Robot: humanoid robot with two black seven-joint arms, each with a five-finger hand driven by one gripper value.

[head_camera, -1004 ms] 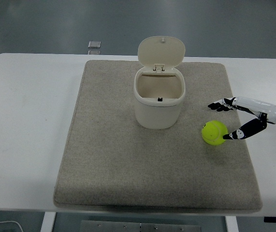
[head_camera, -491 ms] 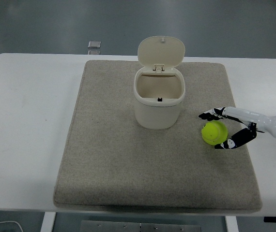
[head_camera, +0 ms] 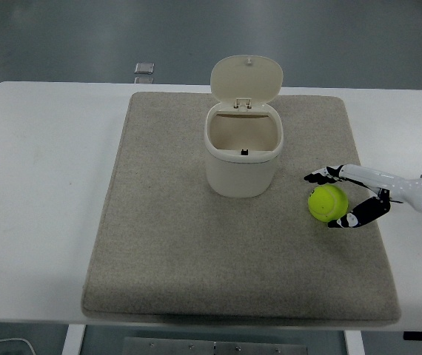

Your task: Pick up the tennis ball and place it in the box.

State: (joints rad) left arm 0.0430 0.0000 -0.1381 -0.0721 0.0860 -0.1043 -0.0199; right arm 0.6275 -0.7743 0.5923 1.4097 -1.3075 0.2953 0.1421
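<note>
Your right hand (head_camera: 344, 196) cups the ball (head_camera: 327, 203) from the right, fingers (head_camera: 320, 176) stretched past its far side and thumb curled at its near side, touching but not clenched. The ball sits on the mat (head_camera: 159, 244), right of the box (head_camera: 243, 151), whose lid stands open.

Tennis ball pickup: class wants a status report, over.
Right hand cupped around ball, ball on mat. Left arm out of view. Box lid up, path clear.
</note>
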